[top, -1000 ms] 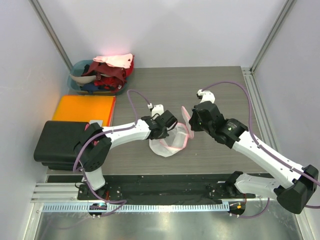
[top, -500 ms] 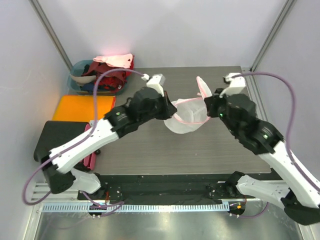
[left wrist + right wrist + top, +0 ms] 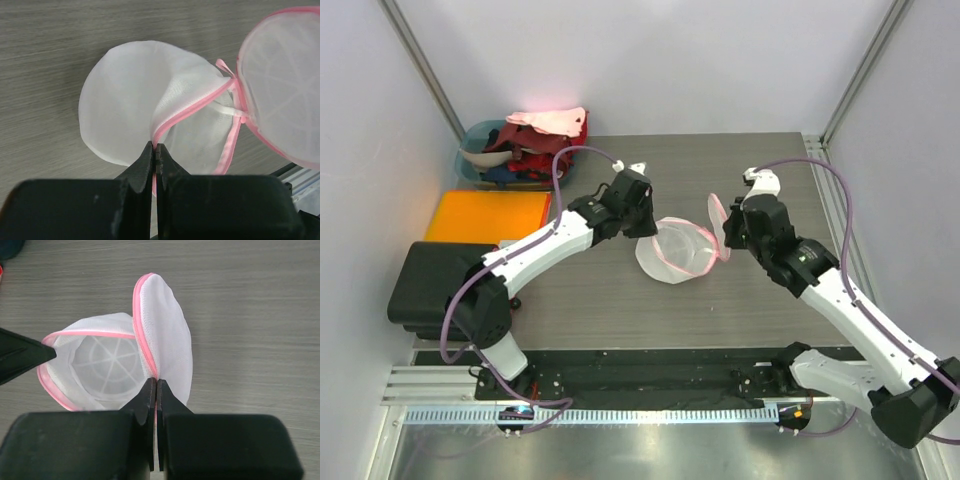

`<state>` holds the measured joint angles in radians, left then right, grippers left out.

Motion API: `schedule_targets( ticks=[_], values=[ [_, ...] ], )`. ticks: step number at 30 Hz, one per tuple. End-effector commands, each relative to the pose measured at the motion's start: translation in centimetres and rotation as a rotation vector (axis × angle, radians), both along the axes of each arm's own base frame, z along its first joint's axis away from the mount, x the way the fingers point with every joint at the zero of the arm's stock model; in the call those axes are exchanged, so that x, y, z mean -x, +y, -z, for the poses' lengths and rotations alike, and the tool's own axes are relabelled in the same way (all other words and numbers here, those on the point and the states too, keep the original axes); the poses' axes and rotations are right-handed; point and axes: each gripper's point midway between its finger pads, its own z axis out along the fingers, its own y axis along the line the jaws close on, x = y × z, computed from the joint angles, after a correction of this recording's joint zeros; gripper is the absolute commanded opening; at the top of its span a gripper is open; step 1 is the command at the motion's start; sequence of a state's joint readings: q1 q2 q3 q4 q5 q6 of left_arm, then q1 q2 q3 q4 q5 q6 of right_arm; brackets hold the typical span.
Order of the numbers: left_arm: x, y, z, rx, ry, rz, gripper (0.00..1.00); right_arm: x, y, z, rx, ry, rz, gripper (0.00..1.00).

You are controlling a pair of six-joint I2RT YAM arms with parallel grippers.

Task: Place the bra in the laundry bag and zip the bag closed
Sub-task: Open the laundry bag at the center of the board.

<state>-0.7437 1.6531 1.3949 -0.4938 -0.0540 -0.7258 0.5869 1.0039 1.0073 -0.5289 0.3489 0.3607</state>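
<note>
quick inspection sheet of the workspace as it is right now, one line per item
surface: grey wood-grain table; nothing spilled seen
job's things: laundry bag unzipped, flap stood up, pouch looks empty; bra not picked out
clutter: teal bin of clothes at the far left corner; orange board; black case
grippers: left gripper shut on the pouch's pink rim; right gripper shut on the flap's pink rim
cables: purple cables loop above the arms, none across the bag
surroundings: white walls, metal frame posts
</note>
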Motion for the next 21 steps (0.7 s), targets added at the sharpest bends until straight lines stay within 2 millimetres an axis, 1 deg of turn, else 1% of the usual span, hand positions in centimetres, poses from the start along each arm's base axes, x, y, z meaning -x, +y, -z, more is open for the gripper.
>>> schedule_targets(
  ticks=[1,2,3,4,5,6,7,8,9,10,11,12,13,14,15,16,17,18,19,20,21],
  values=[
    [-1.2,-1.6,-4.2,0.075,-0.09,0.04,0.0,-1.1,0.9,-2.6,-0.241,-0.042,-0.044,0.01],
    [-1.5,-1.5,-3.8,0.066,-0.086,0.036,0.0,-1.8,-0.3,-1.7,-0.269,-0.019,-0.004,0.01],
    [-1.7,-1.4,-3.6,0.062,-0.083,0.035,0.0,-2.0,-0.6,-1.5,-0.321,-0.001,0.009,0.01],
    [-1.9,-1.2,-3.3,0.052,-0.075,0.034,0.0,-1.5,0.5,-0.6,-0.393,0.044,-0.061,0.01],
    [-2.1,-1.0,-2.8,0.041,-0.065,0.031,0.0,-2.2,-0.9,-0.4,-0.439,0.049,-0.027,0.01],
    [-2.1,-0.9,-2.4,0.033,-0.055,0.03,0.0,-2.1,-0.7,-0.1,-0.514,0.08,-0.028,0.01],
    [-2.1,-0.5,-1.8,0.021,-0.045,0.026,0.0,-1.8,-0.3,0.5,-0.57,0.112,-0.075,0.01],
    [-2.1,-0.3,-1.5,0.015,-0.04,0.024,0.0,-2.2,-1.1,0.8,-0.604,0.122,-0.06,0.01],
    [-2.0,0.1,-1.0,0.006,-0.034,0.02,0.0,-2.2,-1.3,1.0,-0.649,0.137,-0.051,0.01],
    [-2.1,0.5,-0.9,0.001,-0.036,0.013,0.0,-1.8,-1.1,1.6,-0.687,0.155,-0.077,0.01],
    [-2.0,0.8,-1.0,-0.001,-0.037,0.01,0.0,-1.9,-1.8,1.6,-0.718,0.149,-0.061,0.01],
    [-2.0,1.3,-0.5,-0.01,-0.032,0.005,0.0,-2.0,-2.4,2.2,-0.761,0.152,-0.033,0.01],
    [-2.0,1.5,-0.4,-0.013,-0.032,0.004,0.0,-1.7,-2.4,2.3,-0.795,0.163,-0.038,0.01],
    [-1.9,1.6,-0.3,-0.009,-0.032,0.006,0.0,-1.8,-3.3,2.4,-0.819,0.151,-0.011,0.02],
    [-1.9,1.9,-0.1,-0.01,-0.031,0.004,0.0,-1.6,-3.7,3.5,-0.856,0.177,0.018,0.06],
    [-1.8,1.9,0.0,-0.01,-0.028,0.005,0.0,-1.5,-4.0,4.1,-0.86,0.189,0.034,0.16],
    [-1.8,2.0,0.0,-0.011,-0.029,0.006,0.0,-1.7,-4.6,4.9,-0.843,0.193,0.056,0.2],
    [-1.8,2.3,0.2,-0.015,-0.026,0.003,0.0,-1.1,-5.4,6.8,-0.797,0.272,0.124,0.25],
    [-1.8,2.3,0.3,-0.017,-0.024,0.004,0.0,-0.8,-6.5,8.2,-0.666,0.283,0.139,0.45],
    [-1.7,2.4,0.5,-0.024,-0.021,0.008,0.0,-1.2,-9.7,9.8,-0.514,0.275,0.283,0.53],
    [-1.8,2.7,0.7,-0.03,-0.018,0.004,0.0,-0.2,-10.4,10.1,-0.419,0.322,0.324,0.59]
  ],
)
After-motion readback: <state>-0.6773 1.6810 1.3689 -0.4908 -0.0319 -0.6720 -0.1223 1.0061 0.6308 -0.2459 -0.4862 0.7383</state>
